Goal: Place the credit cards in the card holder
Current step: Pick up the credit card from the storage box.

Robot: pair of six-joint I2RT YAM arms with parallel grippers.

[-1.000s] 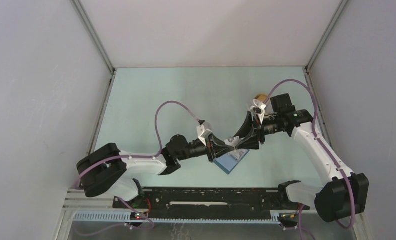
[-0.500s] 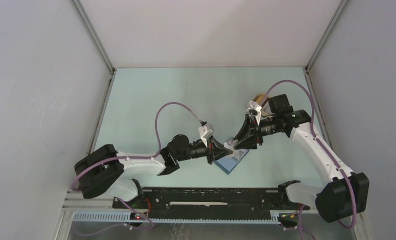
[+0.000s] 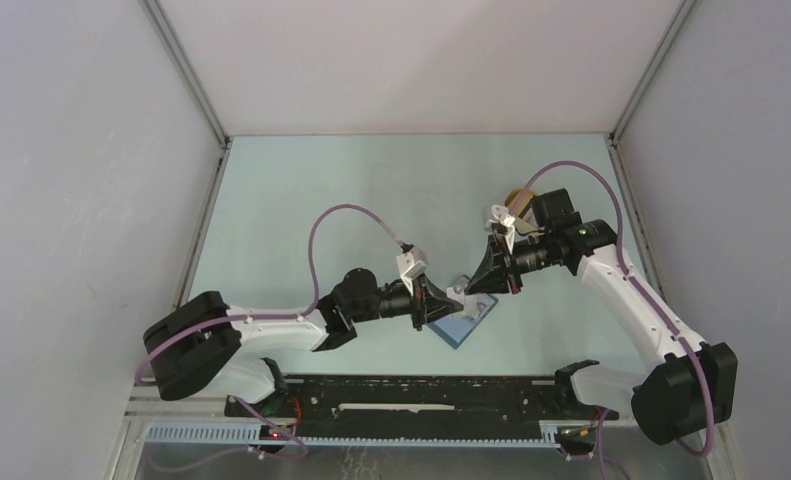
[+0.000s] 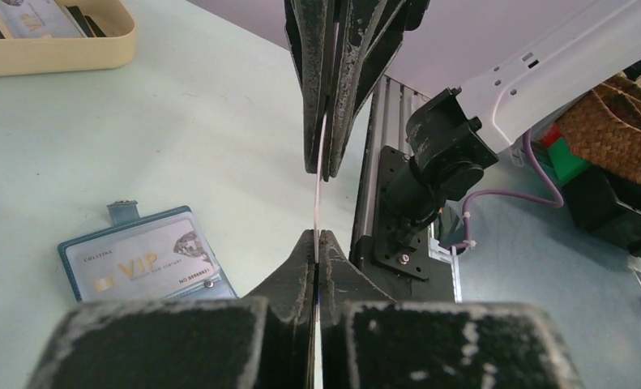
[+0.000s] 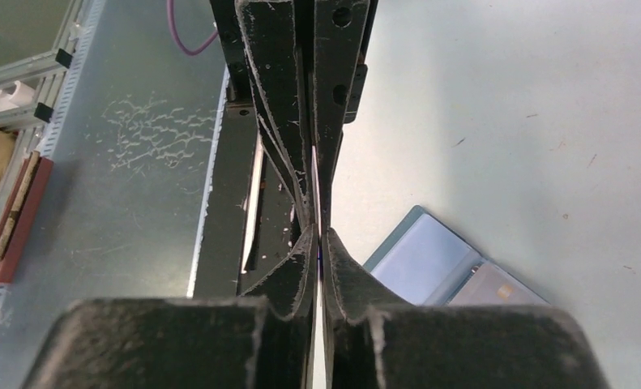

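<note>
Top view: the teal card holder (image 3: 466,325) lies open by the counter's near edge, with the left gripper (image 3: 452,299) and right gripper (image 3: 474,285) meeting tip to tip above it. Left wrist: both pinch one whitish, edge-on credit card (image 4: 320,198). Right wrist: same clamp.

white arm links (image 3: 271,325) with black joints (image 3: 356,295), looping purple cables (image 3: 312,245), scuffed black fingers (image 4: 291,282) flecked with grey

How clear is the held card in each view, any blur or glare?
Left wrist: the credit card is only a thin edge-on line; the left claw is blurred near the lens, while the card holder beyond is sharp. Right wrist: same edge-on sliver, right claw soft at the bottom. Top external: even light, no glare, card too small to read.
</note>
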